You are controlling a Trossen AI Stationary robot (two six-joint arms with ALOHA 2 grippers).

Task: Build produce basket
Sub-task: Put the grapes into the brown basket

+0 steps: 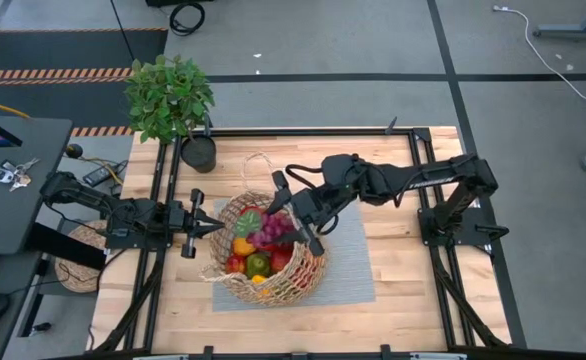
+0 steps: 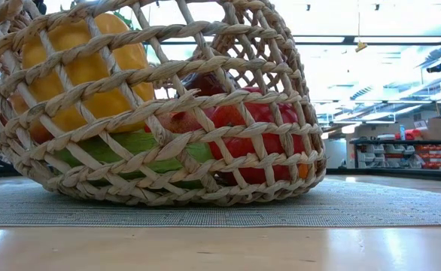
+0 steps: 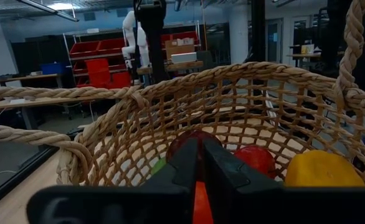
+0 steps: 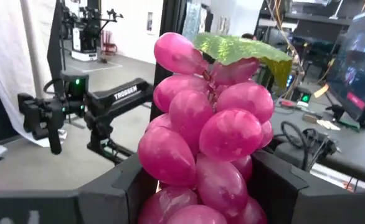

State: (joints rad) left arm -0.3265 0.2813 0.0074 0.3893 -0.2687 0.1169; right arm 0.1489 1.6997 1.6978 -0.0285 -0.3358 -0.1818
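Currently right gripper [image 4: 195, 186], half spread, clamps purple grape bunch [image 4: 207, 130] above tan wicker basket [image 1: 308, 280]; early release risks, probably, rolling off piled produce [image 1: 253, 262]. Left gripper [image 1: 201, 228] shut, empty, beside rim.

- One wicker basket [image 1: 273, 285], standing on one grey mat [image 1: 348, 262].
- One bunch of purple grapes [image 1: 272, 229].
- One yellow pepper [image 2: 81, 68], one red pepper [image 2: 262, 143] and one green piece [image 2: 134, 147] visible through the weave; other produce cannot be counted.
- One potted plant [image 1: 170, 97].
- Two robot arms.
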